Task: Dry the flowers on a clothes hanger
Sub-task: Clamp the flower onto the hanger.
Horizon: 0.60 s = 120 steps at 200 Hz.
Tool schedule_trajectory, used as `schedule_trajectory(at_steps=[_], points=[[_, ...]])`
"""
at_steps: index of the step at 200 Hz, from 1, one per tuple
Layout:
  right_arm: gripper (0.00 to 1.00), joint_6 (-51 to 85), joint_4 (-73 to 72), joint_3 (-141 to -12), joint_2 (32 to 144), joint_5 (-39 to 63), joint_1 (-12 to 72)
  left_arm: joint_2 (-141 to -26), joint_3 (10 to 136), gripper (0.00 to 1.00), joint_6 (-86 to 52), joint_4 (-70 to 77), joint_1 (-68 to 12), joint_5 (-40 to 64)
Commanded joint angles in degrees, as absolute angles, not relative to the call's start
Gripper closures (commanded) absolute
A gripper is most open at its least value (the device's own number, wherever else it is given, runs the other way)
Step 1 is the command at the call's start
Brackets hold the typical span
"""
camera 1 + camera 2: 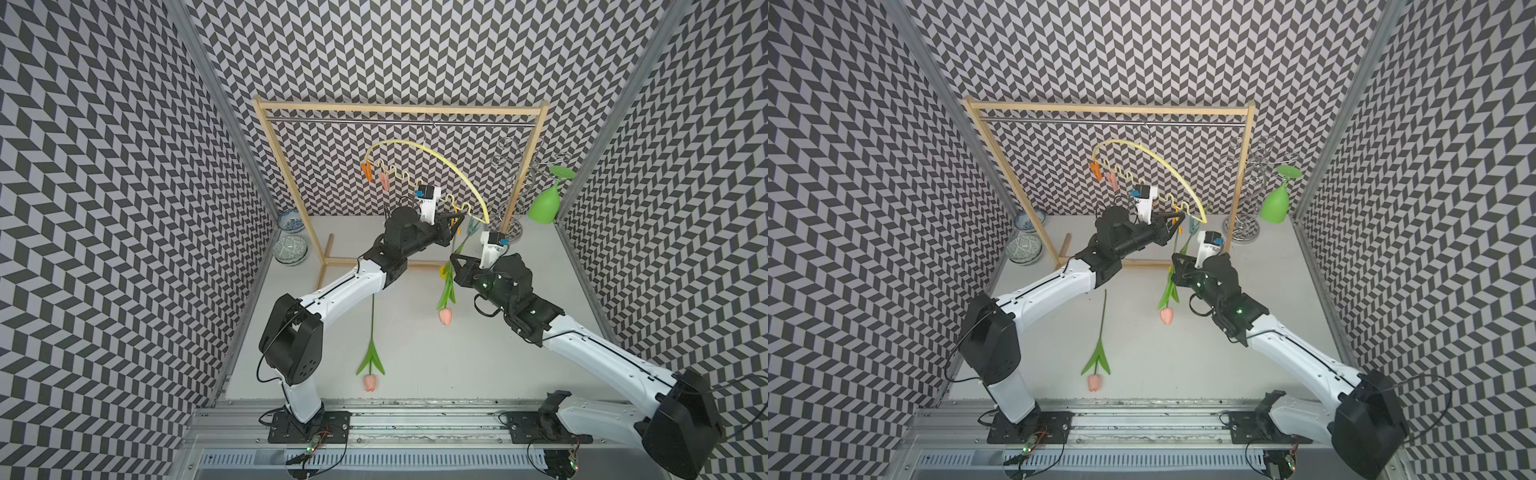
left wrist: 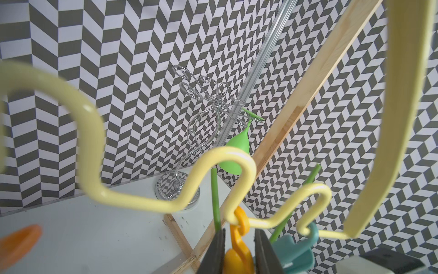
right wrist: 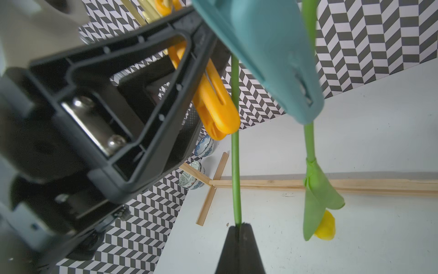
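In a top view the left gripper (image 1: 455, 221) meets the clothes hanger's (image 1: 436, 151) 5 o'clock end; a spare tulip (image 1: 369, 380) lies at its 7 o'clock. Left wrist: jaws narrow, pinching the orange peg (image 2: 239, 258). Right wrist: the right gripper (image 3: 239, 229), clamped on a stem (image 3: 235, 166) beside that peg, should feed it in only once the mouth gapes, I judge.

White table (image 1: 457, 365) carries a pink tulip (image 1: 371, 349), wooden rack (image 1: 399, 108), wire stand (image 1: 1242, 229), grey bowl (image 1: 291, 248) and, seemingly tilted, blue bowl (image 1: 291, 222).
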<state>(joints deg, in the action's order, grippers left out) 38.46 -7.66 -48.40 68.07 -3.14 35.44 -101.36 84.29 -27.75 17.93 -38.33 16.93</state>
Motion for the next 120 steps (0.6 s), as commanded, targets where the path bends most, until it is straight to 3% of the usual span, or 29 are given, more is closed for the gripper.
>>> schedule_trajectory(at_steps=[1,120], points=[[1.00,37.6,-8.5,-50.2,67.3,-2.9,34.9,-101.9,84.0,0.76,-26.9,19.9,-38.0,17.8],[1.00,37.9,-12.4,-49.2,64.5,0.8,34.8,-101.8,80.9,0.76,-27.0,24.8,-37.8,19.3]])
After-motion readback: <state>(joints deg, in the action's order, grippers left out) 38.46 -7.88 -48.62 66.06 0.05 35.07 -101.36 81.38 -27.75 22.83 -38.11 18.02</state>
